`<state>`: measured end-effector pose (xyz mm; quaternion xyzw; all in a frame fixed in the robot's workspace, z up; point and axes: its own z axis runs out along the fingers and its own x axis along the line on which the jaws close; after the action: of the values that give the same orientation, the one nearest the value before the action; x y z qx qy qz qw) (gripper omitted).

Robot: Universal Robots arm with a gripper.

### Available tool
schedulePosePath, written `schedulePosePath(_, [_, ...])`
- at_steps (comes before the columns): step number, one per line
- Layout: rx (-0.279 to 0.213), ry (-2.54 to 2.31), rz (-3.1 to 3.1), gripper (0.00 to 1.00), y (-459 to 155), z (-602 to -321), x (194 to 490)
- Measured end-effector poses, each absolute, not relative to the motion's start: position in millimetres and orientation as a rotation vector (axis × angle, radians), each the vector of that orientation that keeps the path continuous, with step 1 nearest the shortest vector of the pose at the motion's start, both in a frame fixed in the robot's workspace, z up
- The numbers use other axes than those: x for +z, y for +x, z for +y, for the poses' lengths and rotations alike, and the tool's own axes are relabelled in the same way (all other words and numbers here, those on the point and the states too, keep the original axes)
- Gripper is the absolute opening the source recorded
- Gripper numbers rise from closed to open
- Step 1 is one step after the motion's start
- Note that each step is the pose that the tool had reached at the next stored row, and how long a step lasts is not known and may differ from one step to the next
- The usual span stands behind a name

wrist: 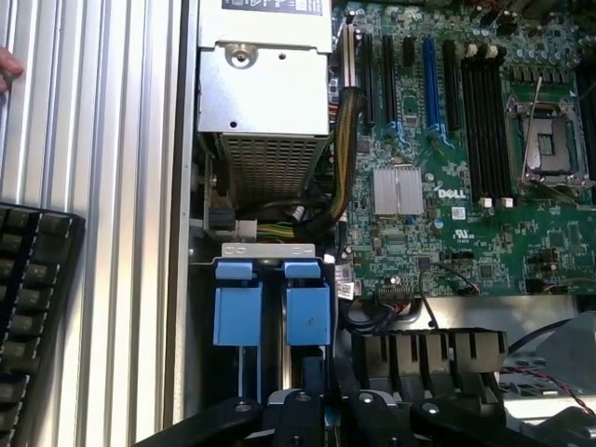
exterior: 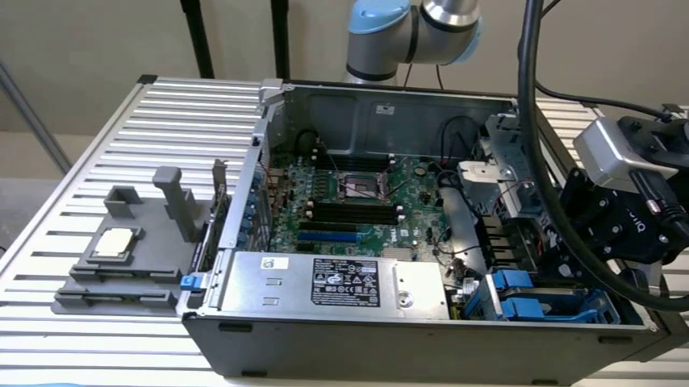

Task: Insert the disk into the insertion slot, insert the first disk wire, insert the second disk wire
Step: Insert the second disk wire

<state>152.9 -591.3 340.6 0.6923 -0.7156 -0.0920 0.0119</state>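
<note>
The insertion slot (exterior: 530, 297) is a grey drive cage with bright blue clips in the computer case's front corner, at the exterior view's right. In the wrist view its two blue clips (wrist: 272, 315) stand side by side with a narrow gap between them. My black gripper (exterior: 586, 258) hangs just above this cage. Its black fingers sit to the right of the gap in the wrist view, by the right clip's outer edge. The disk's labelled face is out of view, and I cannot tell whether it sits in the cage. Black and yellow wires (wrist: 307, 209) lie between the cage and the power supply.
The silver labelled power-supply box (exterior: 334, 282) lies beside the cage, and the green motherboard (exterior: 361, 201) is behind it. A grey fixture (exterior: 124, 258) rests on the slatted table (exterior: 76, 339) at the exterior view's left. A black keyboard (wrist: 33, 307) and a person's fingertip (wrist: 7, 65) are outside the case.
</note>
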Motion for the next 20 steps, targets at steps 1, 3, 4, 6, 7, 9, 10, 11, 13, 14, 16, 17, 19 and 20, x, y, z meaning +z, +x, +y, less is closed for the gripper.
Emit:
schedulePosePath(1, [-0.287, 2.159, -2.231, 0.17, 153.0, -591.2, 340.4])
schedulePosePath(3, [-0.287, 2.160, -2.230, 0.17, 153.0, -591.2, 340.0])
schedulePosePath(4, [-0.287, 2.160, -2.229, 0.17, 153.0, -591.3, 339.7])
schedulePosePath(6, [-0.286, 2.161, -2.229, 0.17, 153.1, -591.3, 339.3])
schedulePosePath(7, [-0.286, 2.161, -2.228, 0.17, 153.1, -591.3, 339.0])
schedulePosePath(9, [-0.287, 2.162, -2.228, 0.17, 153.2, -591.3, 338.3])
schedulePosePath(10, [-0.287, 2.162, -2.227, 0.17, 153.3, -591.3, 338.0])
schedulePosePath(11, [-0.287, 2.163, -2.227, 0.17, 153.3, -591.3, 337.6])
schedulePosePath(13, [-0.287, 2.163, -2.226, 0.17, 153.5, -591.3, 336.7])
schedulePosePath(14, [-0.287, 2.164, -2.226, 0.17, 153.5, -591.3, 336.2])
schedulePosePath(16, [-0.286, 2.164, -2.225, 0.17, 153.7, -591.3, 335.5])
schedulePosePath(17, [-0.286, 2.164, -2.225, 0.17, 153.8, -591.3, 335.2])
schedulePosePath(19, [-0.286, 2.164, -2.225, 0.17, 153.8, -591.3, 335.1])
schedulePosePath(20, [-0.286, 2.164, -2.225, 0.17, 153.8, -591.3, 334.9])
